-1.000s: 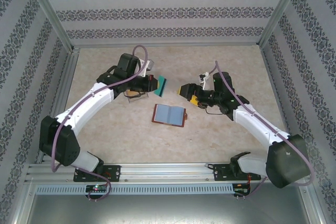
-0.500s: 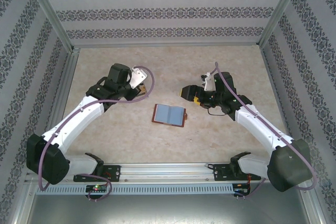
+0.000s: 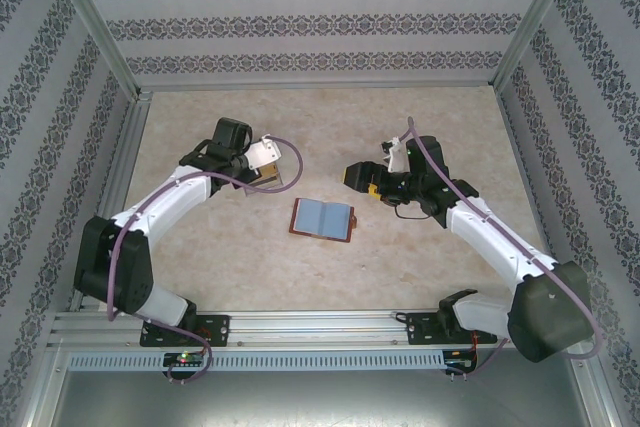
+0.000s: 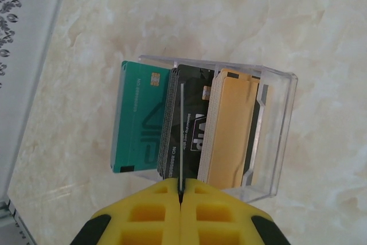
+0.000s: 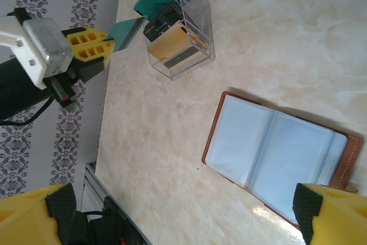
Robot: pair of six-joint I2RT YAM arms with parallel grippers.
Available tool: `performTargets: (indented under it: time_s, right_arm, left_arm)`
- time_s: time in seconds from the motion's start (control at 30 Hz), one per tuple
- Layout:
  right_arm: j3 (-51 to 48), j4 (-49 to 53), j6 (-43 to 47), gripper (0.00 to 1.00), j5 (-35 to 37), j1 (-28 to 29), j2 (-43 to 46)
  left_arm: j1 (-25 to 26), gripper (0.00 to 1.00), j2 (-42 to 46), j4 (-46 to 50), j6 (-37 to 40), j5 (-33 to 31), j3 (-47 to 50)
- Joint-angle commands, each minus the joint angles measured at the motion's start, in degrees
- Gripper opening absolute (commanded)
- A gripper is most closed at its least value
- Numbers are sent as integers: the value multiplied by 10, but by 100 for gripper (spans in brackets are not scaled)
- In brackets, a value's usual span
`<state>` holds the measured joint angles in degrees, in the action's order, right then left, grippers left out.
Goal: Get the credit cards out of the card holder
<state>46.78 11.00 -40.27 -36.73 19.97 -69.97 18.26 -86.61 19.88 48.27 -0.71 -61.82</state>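
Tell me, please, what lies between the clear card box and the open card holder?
Nothing does. In the right wrist view, only bare marbled tabletop separates the clear box from the card holder.

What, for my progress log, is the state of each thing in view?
Wallet: open flat, sleeves look empty.
Clear box: holding teal, black and tan cards on edge.
Left gripper: shut on a teal card.
Right gripper: open, holding nothing.

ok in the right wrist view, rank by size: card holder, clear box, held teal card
1. card holder, though probably nearest the camera
2. clear box
3. teal card in the left gripper
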Motion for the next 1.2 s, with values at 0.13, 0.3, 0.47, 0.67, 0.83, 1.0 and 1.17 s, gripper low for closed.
performTargets:
  time_s: [0.13,0.3,0.47,0.67,0.83,1.0,1.17]
  right_arm:
    - [23,2,5,98,-9,-7,-22]
    - [31,2,5,98,-11,-8,-37]
    - [39,0,5,98,-15,-10,-54]
    - [45,-4,4,98,-18,-12,-70]
    - [51,-6,3,98,-21,-13,-79]
    - [51,-9,1,98,-24,-15,-84]
    - [52,-14,-1,98,-30,-16,-92]
  left_arm:
    - [-24,0,-57,-52,40,3,-45]
    - [-31,0,-88,-45,40,12,-66]
    - [-41,0,-107,-44,36,21,-71]
    - [-49,0,-126,-48,33,23,-78]
    - [-52,2,-145,-48,32,19,-88]
    - [-53,5,-157,-48,30,16,-94]
    - [-55,20,-163,-58,25,2,-97]
